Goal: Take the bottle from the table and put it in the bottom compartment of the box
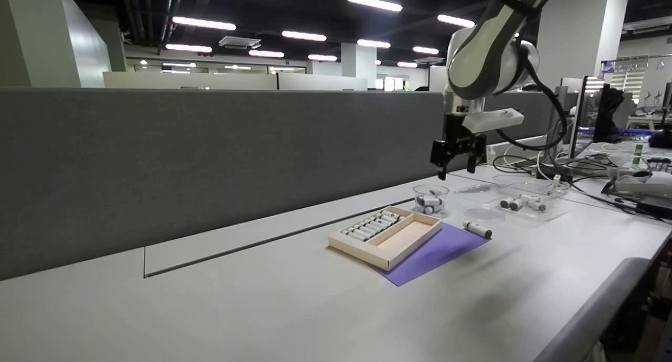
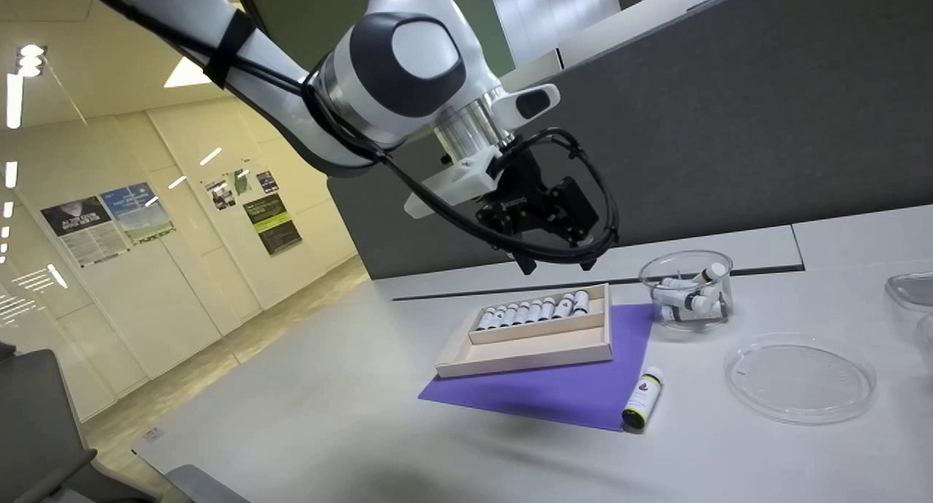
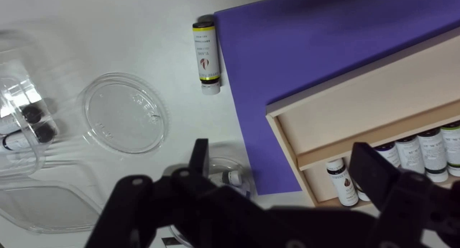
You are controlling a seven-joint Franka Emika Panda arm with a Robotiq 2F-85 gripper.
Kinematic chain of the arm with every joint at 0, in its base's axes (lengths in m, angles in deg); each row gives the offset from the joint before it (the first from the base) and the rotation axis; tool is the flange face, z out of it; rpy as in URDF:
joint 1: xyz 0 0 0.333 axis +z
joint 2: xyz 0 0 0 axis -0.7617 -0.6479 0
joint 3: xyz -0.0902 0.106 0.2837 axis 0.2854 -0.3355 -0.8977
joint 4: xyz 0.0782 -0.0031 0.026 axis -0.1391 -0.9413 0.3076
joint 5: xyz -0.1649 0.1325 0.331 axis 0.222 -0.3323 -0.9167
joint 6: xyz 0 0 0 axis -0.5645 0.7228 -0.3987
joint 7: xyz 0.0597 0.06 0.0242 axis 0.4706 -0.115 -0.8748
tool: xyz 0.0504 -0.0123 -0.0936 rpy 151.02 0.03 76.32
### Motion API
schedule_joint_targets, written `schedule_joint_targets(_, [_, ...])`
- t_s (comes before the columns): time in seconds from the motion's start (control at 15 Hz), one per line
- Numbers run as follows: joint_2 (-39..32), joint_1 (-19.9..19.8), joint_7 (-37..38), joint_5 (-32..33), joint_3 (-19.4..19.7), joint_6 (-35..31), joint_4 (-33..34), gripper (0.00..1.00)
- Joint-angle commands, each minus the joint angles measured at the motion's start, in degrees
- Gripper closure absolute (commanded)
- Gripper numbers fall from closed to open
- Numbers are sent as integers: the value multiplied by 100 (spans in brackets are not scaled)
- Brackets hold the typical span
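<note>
Near the purple mat there is a transparent cup, which contains several vials, and also a round transparent lid.

The gripper hangs above the table.
In an exterior view, the box, partly on a mat, sits lower left of it; the bottle lies lower right, just beside the mat.
</note>
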Motion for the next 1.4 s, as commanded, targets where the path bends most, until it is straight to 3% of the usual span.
schedule_joint_targets(0.0, [-520,-106,146,-45,120,-107,239,0])
schedule_joint_targets(0.27, [-1160,-350,23,-344,178,-356,483,0])
schedule_joint_targets(1.0, [-2261,-852,-558,-1081,-210,-495,1097,0])
schedule_joint_targets(1.07, [-2320,-860,-571,-1090,-224,-499,1133,5])
schedule_joint_targets(1.13, [-2370,-822,-547,-1069,-187,-490,1168,27])
schedule_joint_targets(1.33, [-2442,-791,-468,-1089,-133,-426,1257,38])
